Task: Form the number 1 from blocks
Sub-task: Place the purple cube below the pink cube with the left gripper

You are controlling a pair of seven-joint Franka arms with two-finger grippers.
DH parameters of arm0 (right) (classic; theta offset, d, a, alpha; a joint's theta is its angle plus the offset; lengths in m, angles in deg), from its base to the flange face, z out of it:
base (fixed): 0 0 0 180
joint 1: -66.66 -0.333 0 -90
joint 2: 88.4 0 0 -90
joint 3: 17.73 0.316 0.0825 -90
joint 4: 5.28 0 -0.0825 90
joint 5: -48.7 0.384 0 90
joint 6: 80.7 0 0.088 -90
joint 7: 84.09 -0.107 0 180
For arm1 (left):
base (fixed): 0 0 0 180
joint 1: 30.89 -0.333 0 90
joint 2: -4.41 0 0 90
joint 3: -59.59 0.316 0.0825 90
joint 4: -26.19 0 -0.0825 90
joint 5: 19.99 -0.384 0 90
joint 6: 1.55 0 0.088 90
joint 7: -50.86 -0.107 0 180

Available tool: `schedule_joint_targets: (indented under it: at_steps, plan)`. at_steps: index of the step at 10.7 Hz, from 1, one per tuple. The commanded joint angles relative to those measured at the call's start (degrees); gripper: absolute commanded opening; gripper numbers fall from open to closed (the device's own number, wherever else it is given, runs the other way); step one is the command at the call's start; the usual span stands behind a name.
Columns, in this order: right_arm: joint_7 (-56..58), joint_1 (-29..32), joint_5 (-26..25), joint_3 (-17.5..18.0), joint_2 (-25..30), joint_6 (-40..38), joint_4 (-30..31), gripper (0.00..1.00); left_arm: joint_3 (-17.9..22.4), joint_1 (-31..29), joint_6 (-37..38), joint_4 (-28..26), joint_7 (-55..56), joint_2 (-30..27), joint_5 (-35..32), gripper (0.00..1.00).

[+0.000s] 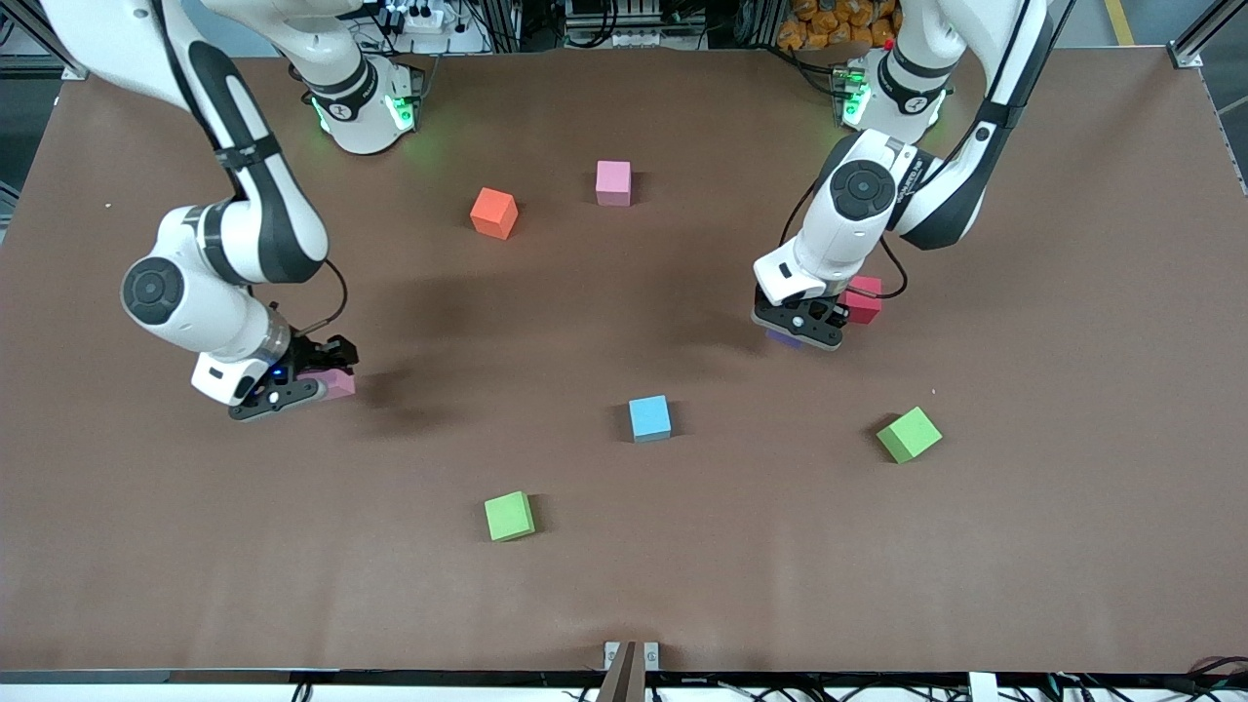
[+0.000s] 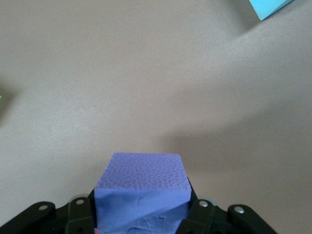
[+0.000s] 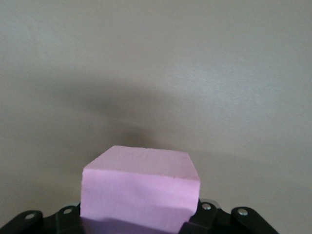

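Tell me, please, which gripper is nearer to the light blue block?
Left. The left gripper, shut on the purple block, sits close to the light blue block. The right gripper, shut on a pink block, is much farther, toward the right arm's end.

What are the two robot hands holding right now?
Left tool: shut on the purple block.
Right tool: shut on a pink block.
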Motion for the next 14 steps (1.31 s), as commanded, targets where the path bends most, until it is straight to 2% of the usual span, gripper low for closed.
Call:
schedule_joint_targets:
  at_steps: [1, 5, 7, 11, 14]
  plan:
    - [-1.58, -0.64, 0.96, 0.37, 2.99, -2.88, 0.87, 0.00, 0.45, 0.05, 1.08, 0.25, 1.51, -0.81, -1.11, 0.00]
    - [-1.06, -1.26, 0.96, 0.28, 5.64, -8.86, 0.35, 0.00, 0.72, 0.14, 1.08, 0.34, 1.94, -0.72, -0.85, 0.00]
    - [-1.23, -1.25, 0.96, 0.19, 5.90, -9.92, -0.27, 0.00, 0.02, 2.15, 1.08, 1.12, 10.07, 0.15, -0.24, 0.00]
    - [-1.49, -2.66, 0.96, 0.28, 5.90, -10.27, -0.36, 0.00, -1.39, 13.03, 1.08, 5.86, 30.11, 4.62, -0.15, 0.00]
    - [-1.32, -2.57, 0.96, 0.19, 5.20, -10.36, -0.80, 0.00, -1.31, 20.68, 1.08, 11.48, 39.44, 10.24, 1.42, 0.00]
